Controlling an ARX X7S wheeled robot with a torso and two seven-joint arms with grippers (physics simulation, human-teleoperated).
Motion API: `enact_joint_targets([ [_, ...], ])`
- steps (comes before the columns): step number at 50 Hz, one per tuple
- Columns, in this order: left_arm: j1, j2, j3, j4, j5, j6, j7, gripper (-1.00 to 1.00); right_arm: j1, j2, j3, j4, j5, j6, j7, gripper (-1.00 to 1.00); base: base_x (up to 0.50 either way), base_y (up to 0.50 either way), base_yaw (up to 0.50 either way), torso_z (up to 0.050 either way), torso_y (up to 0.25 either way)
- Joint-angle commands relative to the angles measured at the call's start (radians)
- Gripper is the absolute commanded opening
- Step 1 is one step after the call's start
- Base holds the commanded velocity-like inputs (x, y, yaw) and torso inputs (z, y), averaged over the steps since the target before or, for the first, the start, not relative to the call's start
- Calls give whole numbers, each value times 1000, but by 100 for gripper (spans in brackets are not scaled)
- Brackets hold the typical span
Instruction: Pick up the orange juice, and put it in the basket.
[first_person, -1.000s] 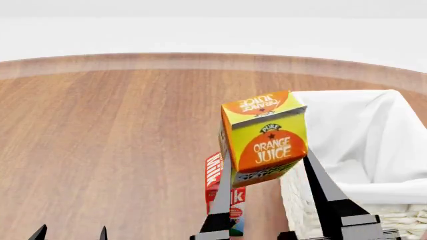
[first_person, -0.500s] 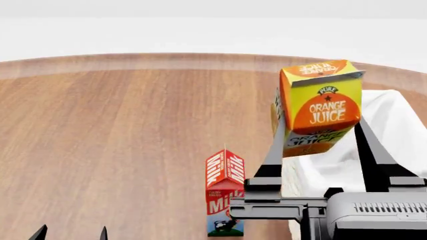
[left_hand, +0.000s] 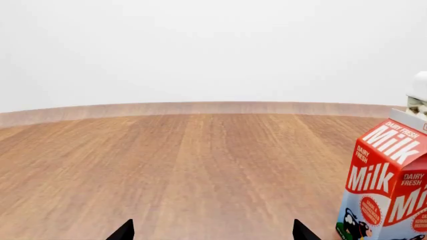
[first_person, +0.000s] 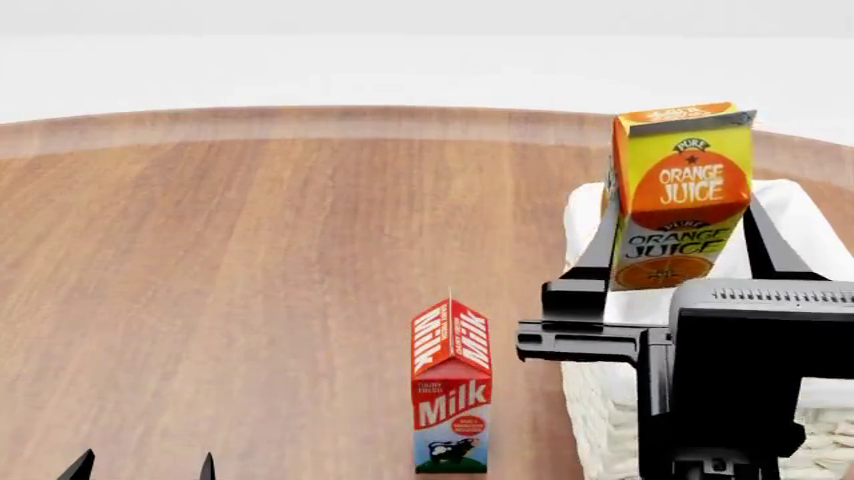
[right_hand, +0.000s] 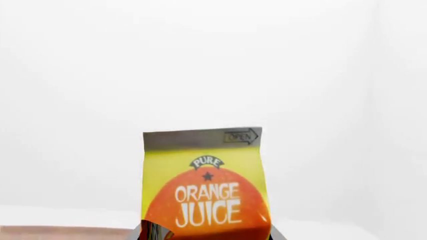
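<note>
Since the earlier head view: orange juice (first_person: 682, 195) carried up and toward 2 o'clock, off the milk carton's side and over the basket, now close to upright rather than tipped. Milk carton (first_person: 451, 400) unmoved on the worktop (first_person: 240, 280).

Right end effector (first_person: 681, 225): closed on the orange juice, one dark finger (first_person: 597, 250) pressed to the carton's 9 o'clock side, the other to its 3 o'clock side. Carton held clear of every surface, gable top up, "ORANGE JUICE" lettering and orange-slice picture facing the head camera. In the right wrist view, same carton (right_hand: 203, 185) filling the lower middle, gable seam with an "OPEN" arrow along its top edge, plain white background behind.

Basket (first_person: 601, 400): at 4 o'clock in the head view, white woven wall and white cloth lining visible, largely hidden behind the right arm's dark housing. Orange juice suspended above the basket's 9 o'clock rim area; exact position over the opening not determinable.

Milk carton: upright at 6 o'clock, just beside the basket's wall, apart from the orange juice. Also seen in the left wrist view (left_hand: 387, 185), red and white, standing on the wood.

Left end effector (first_person: 143, 468): only two dark fingertips showing at 7 o'clock, spread apart, nothing between them, low over bare worktop.
</note>
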Motion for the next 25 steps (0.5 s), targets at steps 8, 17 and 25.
enact_joint_targets([
  [8,-1,-3,5,-1,-3,2,-4,100,111,-19,-64,238,-113,-43,-34,-100,0,0,0,0,1],
  [17,-2,-5,7,-1,-5,2,-6,100,138,-39,-46,332,-99,-78,-45,-100,0,0,0,0,1],
  [25,-2,-6,9,-1,-6,3,-7,100,135,-47,-40,395,-101,-118,-49,-100,0,0,0,0,0],
])
